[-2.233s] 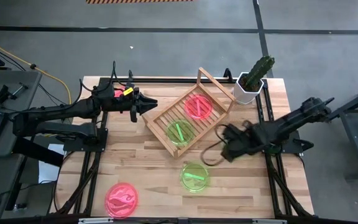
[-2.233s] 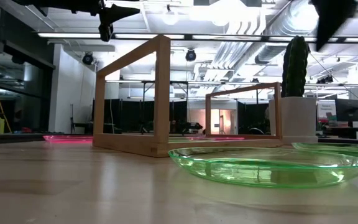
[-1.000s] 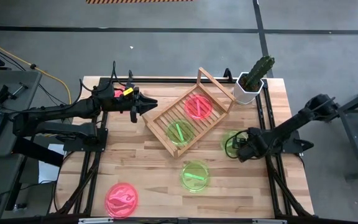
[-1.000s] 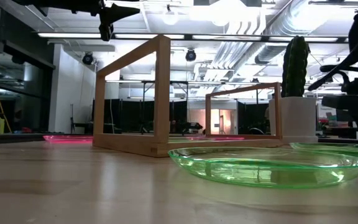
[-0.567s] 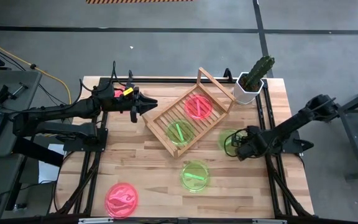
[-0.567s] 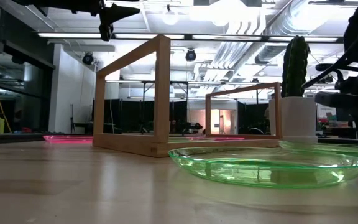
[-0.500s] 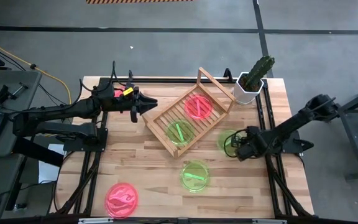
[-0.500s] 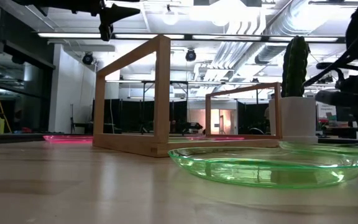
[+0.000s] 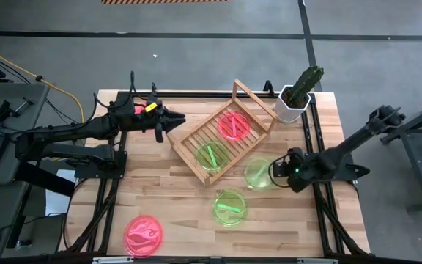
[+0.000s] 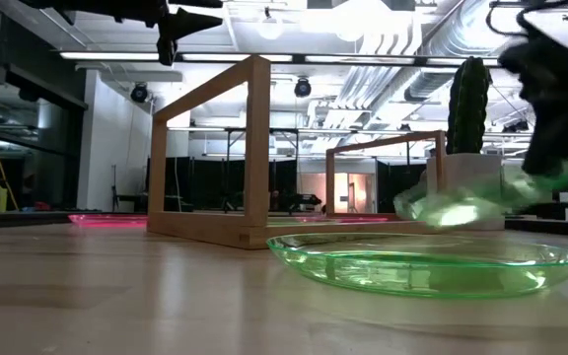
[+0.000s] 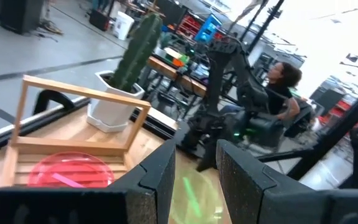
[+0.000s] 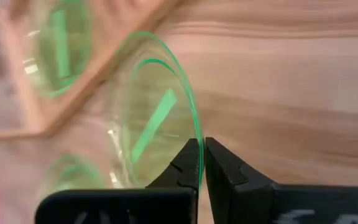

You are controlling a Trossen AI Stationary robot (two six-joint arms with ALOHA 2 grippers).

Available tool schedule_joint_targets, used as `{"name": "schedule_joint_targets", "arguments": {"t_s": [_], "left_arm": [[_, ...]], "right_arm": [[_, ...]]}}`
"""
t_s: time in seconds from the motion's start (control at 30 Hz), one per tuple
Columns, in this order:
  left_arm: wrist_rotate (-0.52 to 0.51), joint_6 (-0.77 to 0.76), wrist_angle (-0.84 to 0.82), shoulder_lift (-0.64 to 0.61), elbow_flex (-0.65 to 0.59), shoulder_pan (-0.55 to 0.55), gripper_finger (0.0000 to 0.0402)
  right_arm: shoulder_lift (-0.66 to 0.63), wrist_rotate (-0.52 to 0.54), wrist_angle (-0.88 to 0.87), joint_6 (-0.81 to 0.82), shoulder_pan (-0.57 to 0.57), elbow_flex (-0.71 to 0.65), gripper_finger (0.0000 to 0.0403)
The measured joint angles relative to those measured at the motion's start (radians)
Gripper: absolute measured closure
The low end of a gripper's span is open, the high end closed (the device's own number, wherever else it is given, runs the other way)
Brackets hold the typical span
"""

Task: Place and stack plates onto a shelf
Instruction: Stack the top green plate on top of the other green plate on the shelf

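My right gripper [image 9: 277,172] is shut on a green plate [image 9: 258,174], just right of the wooden rack [image 9: 196,136], between it and the table's right edge. In the low view the plate [image 10: 457,209] hangs in the air. The rack holds a pink plate [image 9: 234,125] and a green plate [image 9: 212,155] lying flat on its slats. Another green plate [image 9: 229,207] and a pink plate [image 9: 143,235] lie flat on the table nearer the front. My left gripper [image 9: 176,121] hovers by the rack's left corner, its fingers [image 11: 160,174] slightly apart and empty. My right gripper pinches the green plate's rim [image 12: 197,132] between its two fingertips, on the plate's right side. The fingers come from the table's right, slanting down. The plate is lifted clear of the table and tilted, its free side toward the rack.
A white pot with a cactus [image 9: 296,99] stands at the far right corner, behind the rack's taller frame end [image 9: 251,99]. Bare wood lies at the table's left and front middle. A person sits beyond the table in the left wrist view [image 11: 284,81].
My right gripper has come down and taken hold of the green plate. The plate, which lay flat on the table a second ago, is now lifted clear and tipped.
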Motion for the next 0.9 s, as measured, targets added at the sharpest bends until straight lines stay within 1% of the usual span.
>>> {"name": "schedule_joint_targets", "arguments": {"t_s": [0.17,0.3,0.53,0.9], "left_arm": [[-0.005,0.013,0.0,0.0,0.0,0.0,0.0293],[-0.005,0.025,0.0,0.0,0.0,0.0,0.0293],[-0.005,0.027,0.0,0.0,0.0,0.0,0.0293],[-0.005,0.028,0.0,0.0,0.0,0.0,0.0293]], "right_arm": [[-0.083,0.025,0.109,-0.132,0.001,0.0,0.0403],[-0.1,0.042,0.211,-0.206,-0.01,0.0,0.0403],[-0.066,0.046,0.337,-0.246,-0.051,0.001,0.0403],[0.02,0.044,0.605,-0.4,-0.156,0.001,0.0403]]}}
